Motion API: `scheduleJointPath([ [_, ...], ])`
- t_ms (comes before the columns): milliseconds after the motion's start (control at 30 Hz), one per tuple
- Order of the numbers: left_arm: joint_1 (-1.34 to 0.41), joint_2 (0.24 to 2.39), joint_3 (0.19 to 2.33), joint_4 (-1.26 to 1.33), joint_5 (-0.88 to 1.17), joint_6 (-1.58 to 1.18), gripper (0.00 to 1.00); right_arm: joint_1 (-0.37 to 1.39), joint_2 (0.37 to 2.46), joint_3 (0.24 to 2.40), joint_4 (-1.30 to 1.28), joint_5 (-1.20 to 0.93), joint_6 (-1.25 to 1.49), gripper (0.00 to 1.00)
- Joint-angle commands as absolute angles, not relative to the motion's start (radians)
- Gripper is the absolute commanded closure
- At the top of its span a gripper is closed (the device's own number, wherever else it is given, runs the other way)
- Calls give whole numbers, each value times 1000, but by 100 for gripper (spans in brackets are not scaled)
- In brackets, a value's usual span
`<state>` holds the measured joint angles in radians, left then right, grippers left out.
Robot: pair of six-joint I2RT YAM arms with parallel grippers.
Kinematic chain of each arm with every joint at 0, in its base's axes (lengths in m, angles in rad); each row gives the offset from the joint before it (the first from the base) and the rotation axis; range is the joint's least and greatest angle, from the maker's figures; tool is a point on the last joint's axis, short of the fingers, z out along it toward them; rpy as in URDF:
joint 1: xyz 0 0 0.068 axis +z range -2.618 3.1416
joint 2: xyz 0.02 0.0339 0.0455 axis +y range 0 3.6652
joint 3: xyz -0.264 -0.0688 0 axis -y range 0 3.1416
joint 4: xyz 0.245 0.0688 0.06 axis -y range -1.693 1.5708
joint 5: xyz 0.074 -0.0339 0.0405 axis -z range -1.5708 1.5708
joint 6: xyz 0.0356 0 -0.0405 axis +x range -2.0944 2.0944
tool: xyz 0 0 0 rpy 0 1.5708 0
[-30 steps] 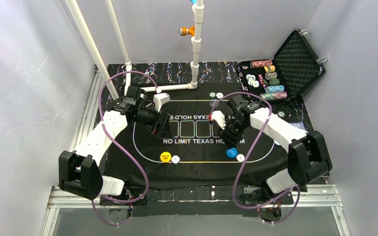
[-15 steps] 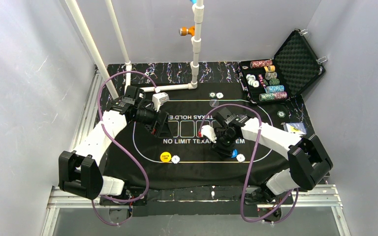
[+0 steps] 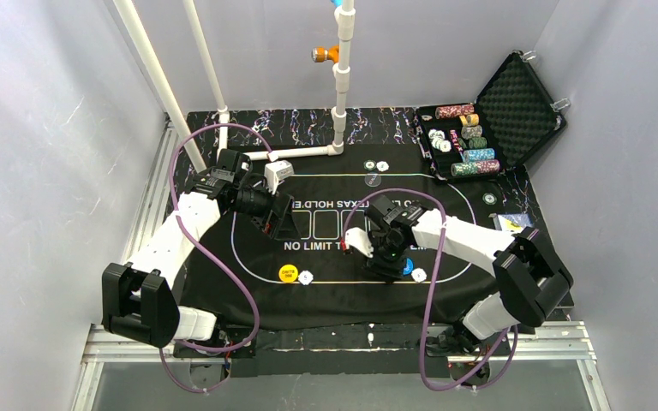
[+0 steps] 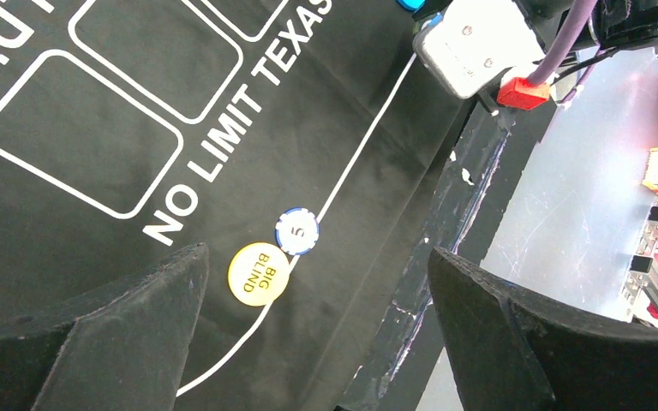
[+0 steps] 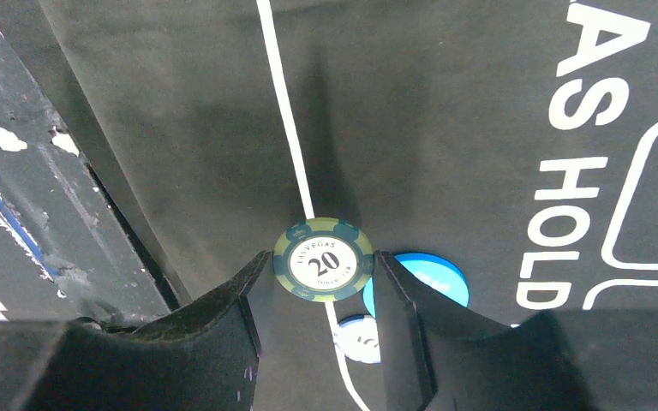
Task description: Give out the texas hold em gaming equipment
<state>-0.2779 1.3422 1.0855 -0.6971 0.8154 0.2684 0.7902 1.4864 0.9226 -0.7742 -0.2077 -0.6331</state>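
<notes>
My right gripper [image 5: 323, 267] is shut on a green "20" poker chip [image 5: 323, 259], held edge to edge between the fingertips over the mat's white line. Just behind it lie the blue button disc [image 5: 428, 278] and a white chip [image 5: 360, 338]. From above, the right gripper [image 3: 385, 261] hangs low beside the blue button [image 3: 408, 268]. My left gripper [image 4: 317, 265] stands wide open and holds nothing, above the mat [image 4: 94, 154]. Below it lie the yellow "BIG BLIND" button [image 4: 259, 273] and a white "5" chip [image 4: 297, 231].
The open black case [image 3: 514, 107] at the back right holds rows of chips [image 3: 467, 137]. Two chips [image 3: 375, 165] lie at the mat's far edge, one more chip [image 3: 489, 198] at its right. Playing cards [image 3: 514, 223] lie beside my right arm. White pipes [image 3: 340, 86] rise at the back.
My right arm has swung toward the near edge and to the left with the green chip, ending low by the blue button. The left arm has not moved.
</notes>
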Motion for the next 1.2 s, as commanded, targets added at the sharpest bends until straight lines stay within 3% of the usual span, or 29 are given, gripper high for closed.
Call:
scheduleJointPath([
  [0,-274,1319,1105,-723,835,274,1,806,1500,894,-775,-184,-641,56],
  [167,-274,1321,1104,-723,837,274,1,813,1503,884,-781,-175,-643,50],
  [300,-274,1319,1103,-723,837,274,1,813,1493,916,-809,-183,-641,35],
  [467,-274,1318,1104,-723,836,272,1,777,1462,950,-812,-179,-640,33],
  [667,-274,1313,1100,-723,836,273,1,459,1461,1069,-838,-273,-645,35],
  [867,-274,1312,1104,-723,836,272,1,193,1490,1144,-786,-148,-605,34],
  [1167,-275,1309,1097,-721,836,275,1,-200,1722,1305,-743,-98,-521,32],
])
